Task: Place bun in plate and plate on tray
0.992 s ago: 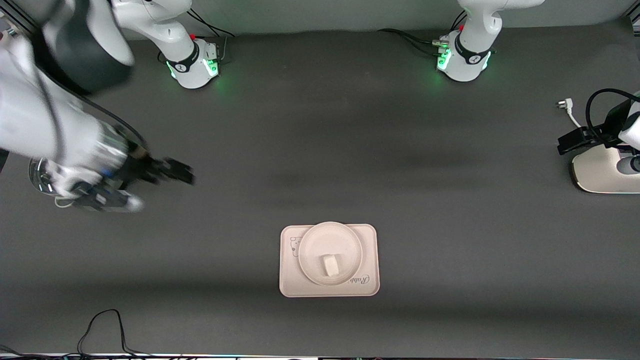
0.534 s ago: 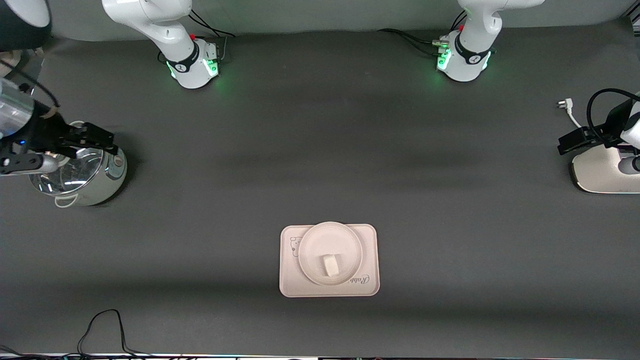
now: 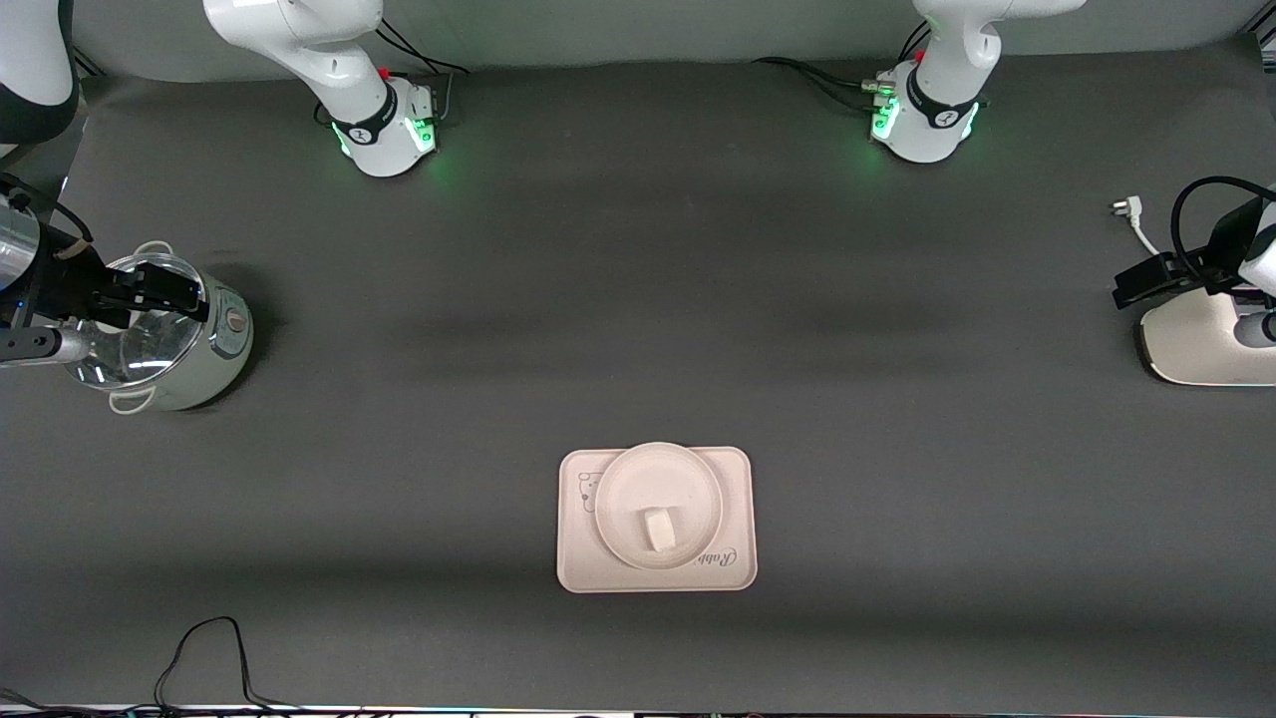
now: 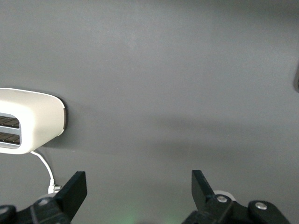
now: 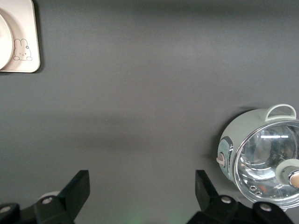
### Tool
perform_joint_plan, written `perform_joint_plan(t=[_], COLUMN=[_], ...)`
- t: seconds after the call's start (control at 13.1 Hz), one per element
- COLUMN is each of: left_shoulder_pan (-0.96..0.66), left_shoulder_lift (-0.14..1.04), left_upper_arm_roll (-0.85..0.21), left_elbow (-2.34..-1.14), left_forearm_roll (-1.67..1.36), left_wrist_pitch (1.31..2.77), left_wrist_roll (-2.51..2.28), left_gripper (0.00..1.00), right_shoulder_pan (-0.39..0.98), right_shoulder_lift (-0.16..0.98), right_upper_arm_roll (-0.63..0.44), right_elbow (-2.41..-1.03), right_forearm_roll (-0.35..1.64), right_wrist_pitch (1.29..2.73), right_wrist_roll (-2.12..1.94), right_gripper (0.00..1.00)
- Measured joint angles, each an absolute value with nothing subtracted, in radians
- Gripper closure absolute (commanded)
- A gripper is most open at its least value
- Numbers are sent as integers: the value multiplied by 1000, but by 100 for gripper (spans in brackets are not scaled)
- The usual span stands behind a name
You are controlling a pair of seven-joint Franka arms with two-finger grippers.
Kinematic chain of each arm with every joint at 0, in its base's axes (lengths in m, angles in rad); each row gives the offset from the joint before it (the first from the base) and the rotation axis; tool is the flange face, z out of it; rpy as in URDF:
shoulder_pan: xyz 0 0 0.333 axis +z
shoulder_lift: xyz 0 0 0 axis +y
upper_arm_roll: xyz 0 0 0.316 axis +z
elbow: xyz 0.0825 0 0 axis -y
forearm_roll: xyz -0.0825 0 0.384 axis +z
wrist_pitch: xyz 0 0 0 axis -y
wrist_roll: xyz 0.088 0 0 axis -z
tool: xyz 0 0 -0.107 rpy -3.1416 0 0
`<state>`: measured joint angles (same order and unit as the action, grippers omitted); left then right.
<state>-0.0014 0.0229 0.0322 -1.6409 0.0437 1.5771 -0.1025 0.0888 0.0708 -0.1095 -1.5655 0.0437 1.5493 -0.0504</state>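
The white bun [image 3: 658, 529] lies in the round cream plate [image 3: 628, 479]. The plate sits on the rectangular tray [image 3: 733, 519], which lies on the table near the front camera. A corner of the tray [image 5: 23, 28] with its drawing, and a sliver of the plate [image 5: 3, 42], show in the right wrist view. My right gripper [image 3: 194, 297] is open and empty over a pot at the right arm's end; its jaws stand wide apart in the right wrist view [image 5: 141, 186]. My left gripper [image 3: 1124, 287] is open and empty over the left arm's end and waits there; it also shows in the left wrist view [image 4: 138, 186].
A pale green pot with a glass lid [image 3: 214, 349] stands at the right arm's end, also in the right wrist view [image 5: 261, 158]. A white toaster [image 3: 1196, 344] with a cord and plug [image 3: 1124, 207] stands at the left arm's end, also in the left wrist view [image 4: 32, 121].
My right arm has swung away from the table's middle toward its own end and now hangs over the pot. The left arm, tray, plate and bun have not moved.
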Motion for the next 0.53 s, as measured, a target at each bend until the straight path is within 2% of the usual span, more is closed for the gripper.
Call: perform_joint_plan(t=[0.53], left_shoulder_pan=[-1], left_shoulder_lift=[23], left_upper_arm_roll=[33], left_elbow=[-1641], left_forearm_roll=[43], left_wrist_pitch=[1577], left_wrist_roll=[-102], left_gripper=[0], right_shoulder_pan=[89], right_shoulder_lift=[67], right_upper_arm_roll=[-109], right_elbow=[-1566], right_forearm_roll=[21], right_wrist_pitch=[1550], right_wrist_roll=[-50], right_gripper=[0])
